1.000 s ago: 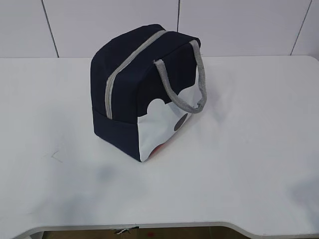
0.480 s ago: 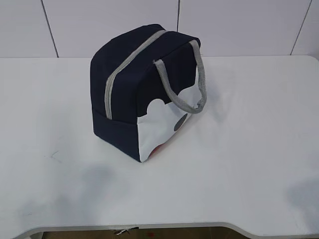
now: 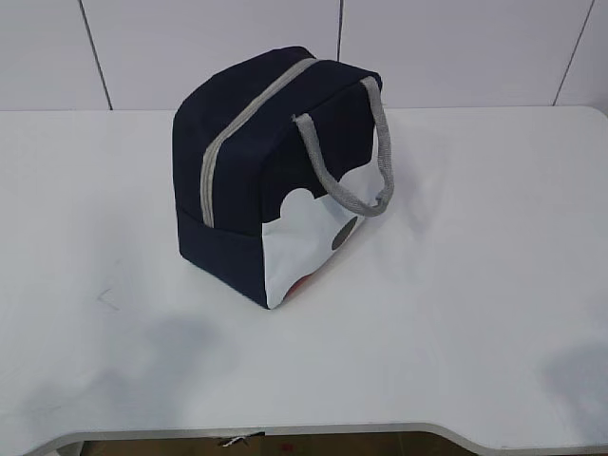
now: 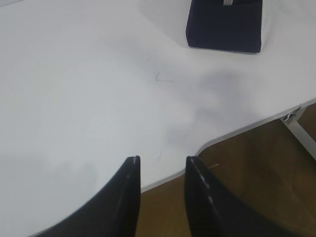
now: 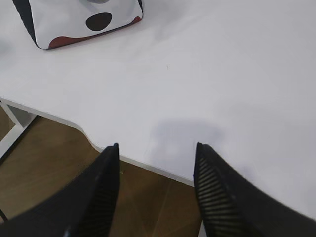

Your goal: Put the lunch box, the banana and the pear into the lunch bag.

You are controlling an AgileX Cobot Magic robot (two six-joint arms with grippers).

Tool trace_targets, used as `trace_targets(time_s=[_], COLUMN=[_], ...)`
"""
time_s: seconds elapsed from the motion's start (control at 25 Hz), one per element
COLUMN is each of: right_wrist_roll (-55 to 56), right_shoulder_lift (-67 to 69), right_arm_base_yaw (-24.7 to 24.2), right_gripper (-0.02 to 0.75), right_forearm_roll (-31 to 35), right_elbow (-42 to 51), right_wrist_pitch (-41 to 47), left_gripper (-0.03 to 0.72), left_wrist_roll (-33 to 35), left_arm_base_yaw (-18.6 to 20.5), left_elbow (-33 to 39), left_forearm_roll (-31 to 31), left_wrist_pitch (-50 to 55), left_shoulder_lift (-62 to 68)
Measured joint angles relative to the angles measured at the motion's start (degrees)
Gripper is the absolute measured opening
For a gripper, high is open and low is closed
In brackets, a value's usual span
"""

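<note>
The left gripper [image 4: 160,165] hangs above the near edge of the white table [image 4: 89,89], its two dark fingers a narrow gap apart and holding nothing. Ahead of it and off to its right, well apart, stands the lunch bag [image 4: 224,27], of which only the navy bottom part of one narrow end shows in this wrist view. The right gripper [image 5: 155,153] also hangs above the table's near edge, its ribbed fingers spread wider and likewise empty; the same bag lies ahead and to its left, well apart, showing its white lower panel with a dark oval spot and a red strip at the base. In the exterior view the lunch bag [image 3: 271,171] stands upright left of the table's centre, its grey zipper [image 3: 223,142] running front to back over the top and looking closed, one grey strap handle [image 3: 366,157] hanging over the white side. The bag seems somewhat nearer the left arm. The lunch box, the banana and the pear appear in no view, so whether they are already inside cannot be told. No brand, label or readable writing shows anywhere.
</note>
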Motion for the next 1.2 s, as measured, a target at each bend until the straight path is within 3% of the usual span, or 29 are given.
trace_targets(time_s=[0.2, 0.44, 0.52, 1.2], right_wrist_roll=[0.0, 0.0, 0.0, 0.0], right_shoulder_lift=[0.0, 0.0, 0.0, 0.0], right_arm_base_yaw=[-3.3, -19.6, -23.5, -25.0], right_gripper=[0.410, 0.410, 0.410, 0.410], right_forearm_roll=[0.1, 0.1, 0.1, 0.1], right_elbow=[0.0, 0.0, 0.0, 0.0], right_wrist_pitch=[0.0, 0.0, 0.0, 0.0], left_gripper=[0.236, 0.236, 0.236, 0.236], left_wrist_roll=[-0.1, -0.1, -0.2, -0.2], left_arm_base_yaw=[3.3, 17.3, 20.0, 20.8], left_elbow=[0.0, 0.0, 0.0, 0.0], left_forearm_roll=[0.1, 0.1, 0.1, 0.1], left_wrist_pitch=[0.0, 0.0, 0.0, 0.0], left_shoulder_lift=[0.0, 0.0, 0.0, 0.0])
